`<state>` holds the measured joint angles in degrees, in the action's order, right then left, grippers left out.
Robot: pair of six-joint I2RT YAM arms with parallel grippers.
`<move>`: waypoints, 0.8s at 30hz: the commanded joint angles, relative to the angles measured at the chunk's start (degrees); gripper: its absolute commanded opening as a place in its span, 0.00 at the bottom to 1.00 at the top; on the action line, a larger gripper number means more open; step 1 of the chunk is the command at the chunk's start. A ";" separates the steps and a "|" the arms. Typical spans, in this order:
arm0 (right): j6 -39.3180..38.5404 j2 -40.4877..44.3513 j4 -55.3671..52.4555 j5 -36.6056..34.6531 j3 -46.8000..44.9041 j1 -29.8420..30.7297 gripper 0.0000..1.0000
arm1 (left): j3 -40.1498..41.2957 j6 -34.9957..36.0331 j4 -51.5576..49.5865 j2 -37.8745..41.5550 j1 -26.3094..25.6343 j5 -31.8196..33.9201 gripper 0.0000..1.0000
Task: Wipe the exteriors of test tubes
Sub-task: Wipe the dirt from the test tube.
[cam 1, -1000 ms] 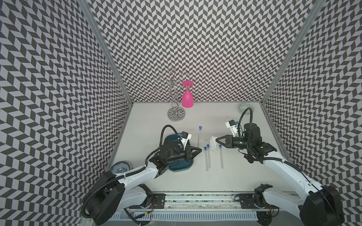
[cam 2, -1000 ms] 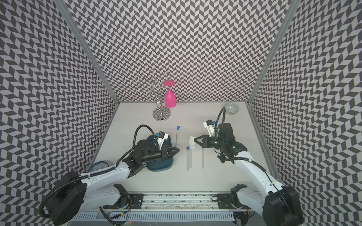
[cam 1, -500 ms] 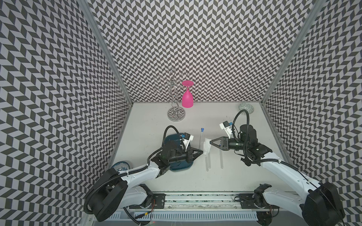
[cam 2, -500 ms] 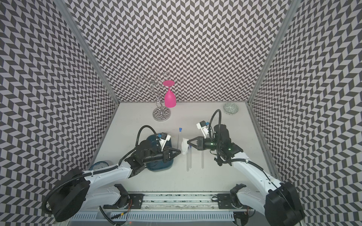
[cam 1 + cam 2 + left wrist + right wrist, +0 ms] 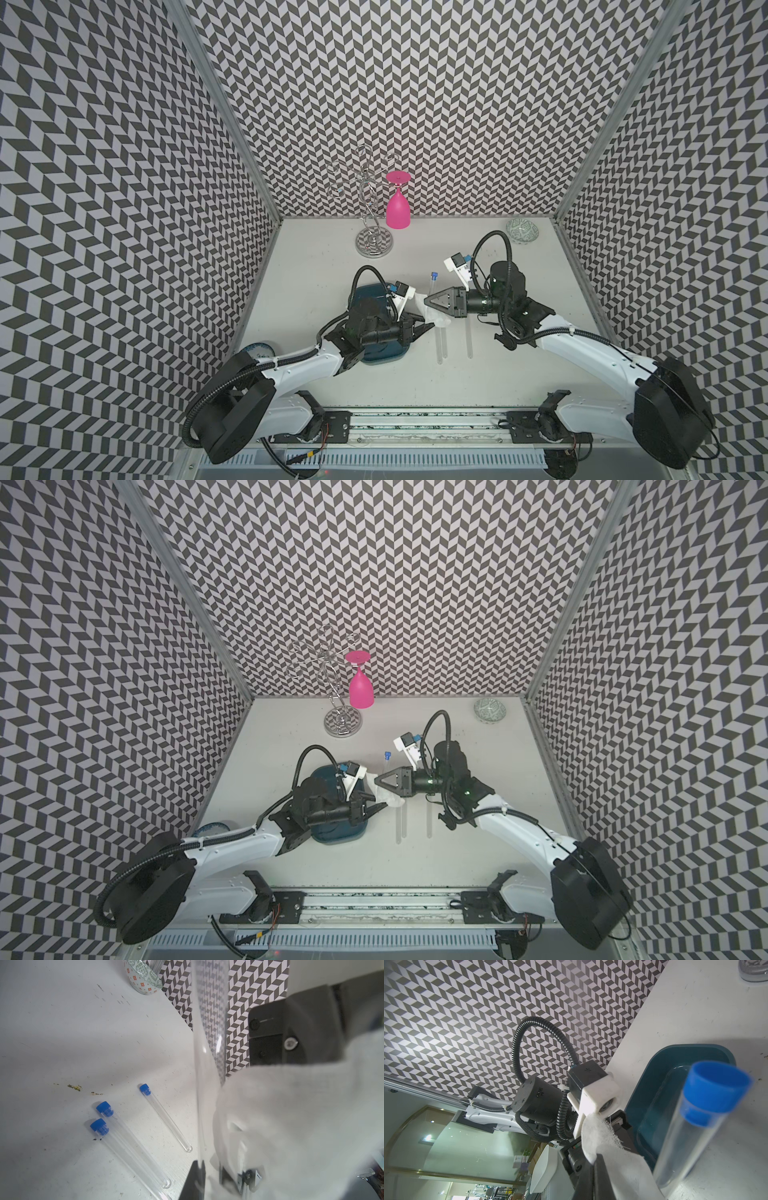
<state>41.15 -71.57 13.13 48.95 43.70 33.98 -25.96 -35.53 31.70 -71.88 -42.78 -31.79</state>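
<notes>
Since thin, clear, held test tube (image 5: 432, 286) judged light, slippery, brittle, best gripped at ends: left gripper (image 5: 420, 330) clamped capless end, right gripper (image 5: 428, 300) pinched white gauze (image 5: 291, 1126) beside it; three other test tubes (image 5: 166, 1119) lay on table (image 5: 62, 1032).

You have three clear, blue-capped tubes (image 5: 135, 1145) lying flat, two touching, one (image 5: 166, 1119) apart; the fourth (image 5: 691, 1142) is lifted.

B&w chevron walls (image 5: 415, 104) on 3 sides; scuffed white tabletop (image 5: 324, 270).
</notes>
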 commanded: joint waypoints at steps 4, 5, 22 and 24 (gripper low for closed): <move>-6.13 -1.54 -10.66 -10.18 4.76 0.78 0.00 | -0.69 -0.59 1.96 2.72 -0.37 0.85 0.05; -6.26 -1.52 -11.50 -11.33 4.73 0.82 0.00 | -0.61 -0.44 1.82 2.95 -0.40 0.85 0.05; -7.75 0.13 -18.58 -25.97 6.41 4.80 0.00 | 0.49 -1.46 1.84 4.46 -0.28 2.89 0.06; -7.26 -0.03 -18.60 -26.78 6.13 5.37 0.00 | 0.03 -1.26 1.01 4.20 -0.28 2.59 0.06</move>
<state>34.09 -72.14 -3.36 27.24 49.95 38.96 -25.56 -37.15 30.20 -69.30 -42.76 -29.17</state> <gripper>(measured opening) 0.047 0.144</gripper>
